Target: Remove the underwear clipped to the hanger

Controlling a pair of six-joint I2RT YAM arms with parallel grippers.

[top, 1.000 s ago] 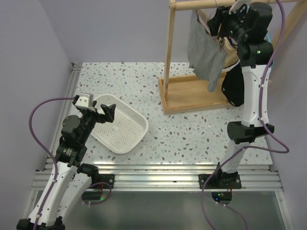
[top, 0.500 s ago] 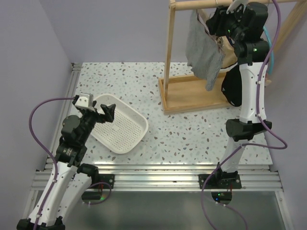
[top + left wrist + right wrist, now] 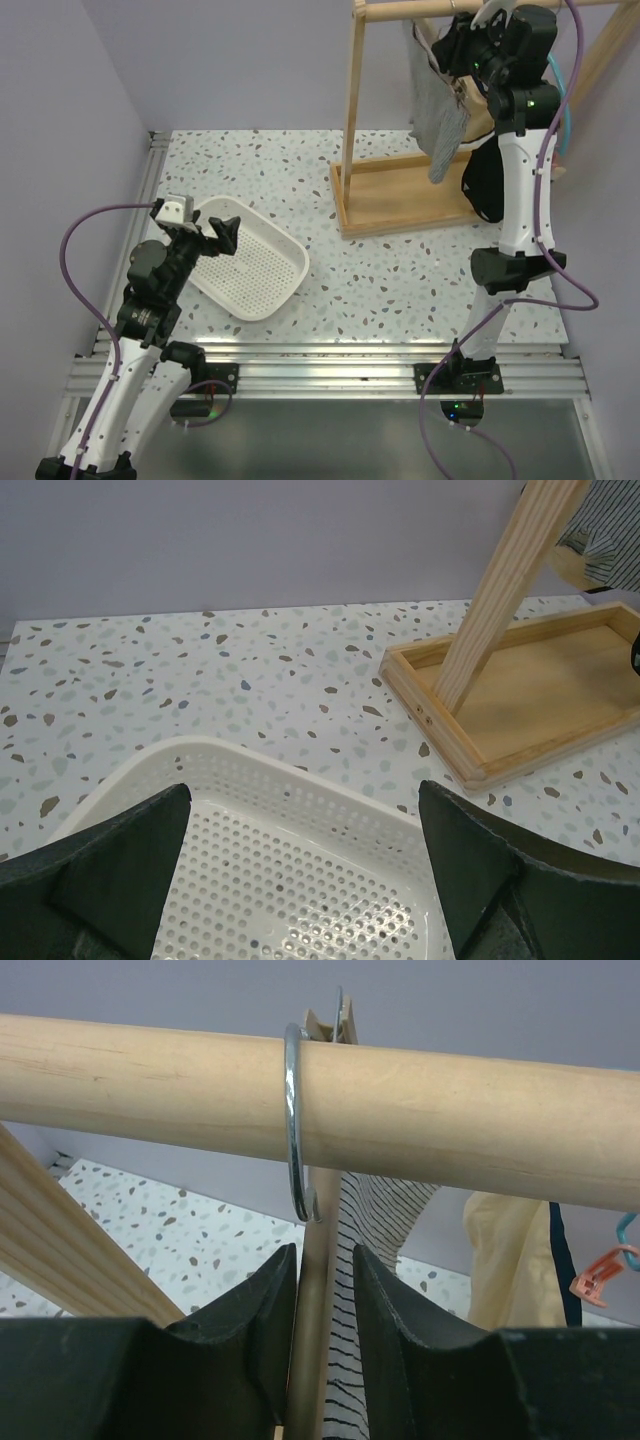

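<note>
From where I stand I count three pairs of underwear: one grey striped pair [image 3: 437,110], one beige pair [image 3: 510,1250] and one black pair [image 3: 483,190]. There is one wooden rack [image 3: 349,110], and one wooden hanger [image 3: 312,1250] with one metal ring [image 3: 293,1120]. I see one orange clip [image 3: 597,1268] and, on the bench [image 3: 380,270], one white perforated basket [image 3: 255,270]. There are two robot arms, one left arm [image 3: 150,290] and one right arm [image 3: 520,180], and two purple cables [image 3: 80,230].

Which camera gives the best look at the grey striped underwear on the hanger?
Top external: the striped underwear hangs there nearly full length. The right wrist view sees only a narrow striped strip below the wooden rod; the left wrist view catches just a corner at its top right edge.
</note>
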